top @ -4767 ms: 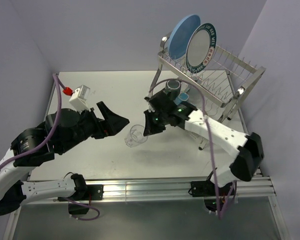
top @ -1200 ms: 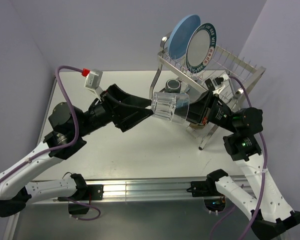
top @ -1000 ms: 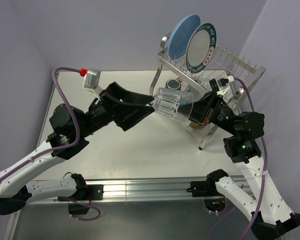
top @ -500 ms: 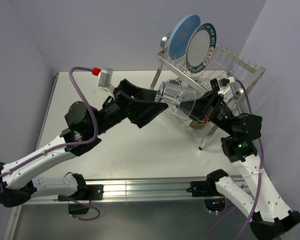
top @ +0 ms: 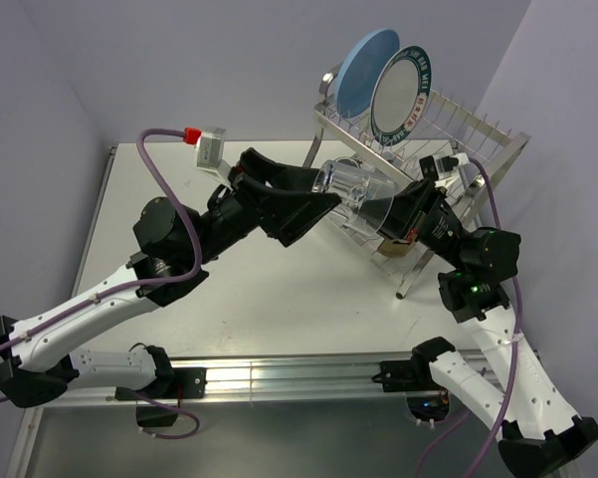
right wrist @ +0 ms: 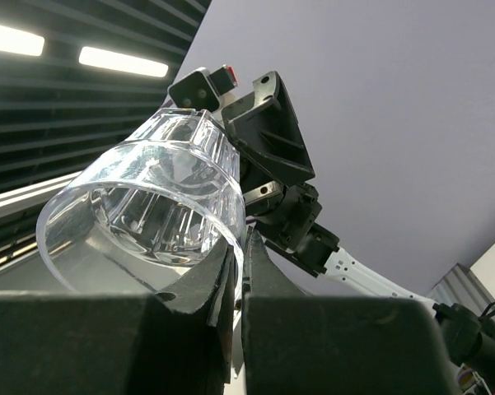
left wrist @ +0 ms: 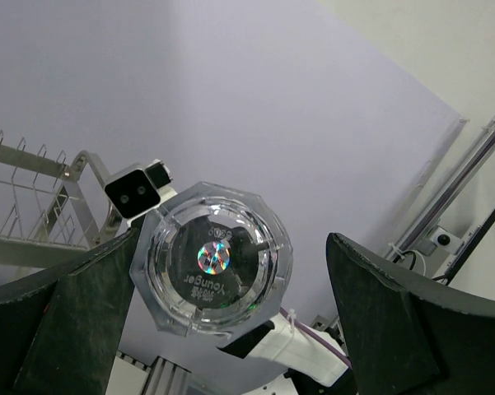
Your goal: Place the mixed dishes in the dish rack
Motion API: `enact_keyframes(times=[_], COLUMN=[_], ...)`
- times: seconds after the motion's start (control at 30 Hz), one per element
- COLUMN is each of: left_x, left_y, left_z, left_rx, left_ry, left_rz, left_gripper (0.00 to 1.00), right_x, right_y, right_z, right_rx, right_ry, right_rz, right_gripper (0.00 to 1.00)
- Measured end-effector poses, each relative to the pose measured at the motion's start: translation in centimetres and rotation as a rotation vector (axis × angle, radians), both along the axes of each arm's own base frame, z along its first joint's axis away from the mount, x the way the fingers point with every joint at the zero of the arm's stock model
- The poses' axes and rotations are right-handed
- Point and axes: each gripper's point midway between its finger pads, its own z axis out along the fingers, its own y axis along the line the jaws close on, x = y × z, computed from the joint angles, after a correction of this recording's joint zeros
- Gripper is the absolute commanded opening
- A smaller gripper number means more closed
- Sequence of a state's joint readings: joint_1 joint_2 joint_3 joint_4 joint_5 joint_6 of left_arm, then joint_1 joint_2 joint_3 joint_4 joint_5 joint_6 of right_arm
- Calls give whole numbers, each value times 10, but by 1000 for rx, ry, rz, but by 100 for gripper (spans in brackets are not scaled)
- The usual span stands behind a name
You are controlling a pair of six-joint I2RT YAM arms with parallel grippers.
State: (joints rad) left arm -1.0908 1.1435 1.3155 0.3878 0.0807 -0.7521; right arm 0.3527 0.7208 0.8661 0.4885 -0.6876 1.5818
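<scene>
Top external view: I see both arms meeting in the air just in front of the rack [top: 448,149], above the table [top: 239,299].
Left arm: it reaches from the near left corner up and to the right, with the forearm raised and the wrist aimed at the rack.
Left gripper [top: 323,189]: the fingers [left wrist: 62,325] are spread wide, one on each side of the glass's base. From the left wrist view I cannot tell whether either finger touches it.
Right arm: it rises from the near right base, folds at the elbow and points back to the left, facing the left arm.
Right gripper [top: 370,211]: the fingers are pinched together on the rim of the glass. The right wrist view shows one finger inside the mouth and one outside.
Glass [top: 343,182]: it is held in the air between the two grippers, right in front of the rack's lower tier.
Glass axis: I read it as lying roughly on its side, running left to right. The thick faceted base faces the left gripper and the open mouth faces the right gripper.
Rack contents: a light-blue plate [top: 363,70] and a white plate with a teal rim [top: 403,90] stand on edge side by side on the upper tier.
Table: it has a white top, with a metal rail along the near edge where the arms are bolted.
Room: the walls are pale lilac. The right wrist view looks up at a dark ceiling with strip lights.
</scene>
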Motion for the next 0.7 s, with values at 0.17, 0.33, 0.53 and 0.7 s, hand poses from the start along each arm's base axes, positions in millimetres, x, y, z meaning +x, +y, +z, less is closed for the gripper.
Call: enact_keyframes(times=[0.17,0.33,0.53,0.7], left_x=[6,9,9,9], left_y=[-11,-16,-16,-16], left_z=[2,0,0,0], left_rx=[0,7,6,7], left_ry=[-4,-1,-3,-2], left_rz=[1,2,4,7], left_gripper=[99,98,90,69], right_x=[2,5,5,4], right_y=[1,2,2,2], right_z=[-1,-3,-3,-2], right_rx=[-1,-7,-8,-6], right_ry=[2,9,4,-2], right_rz=[0,-1,-1,1], right_gripper=[0,0,0,0])
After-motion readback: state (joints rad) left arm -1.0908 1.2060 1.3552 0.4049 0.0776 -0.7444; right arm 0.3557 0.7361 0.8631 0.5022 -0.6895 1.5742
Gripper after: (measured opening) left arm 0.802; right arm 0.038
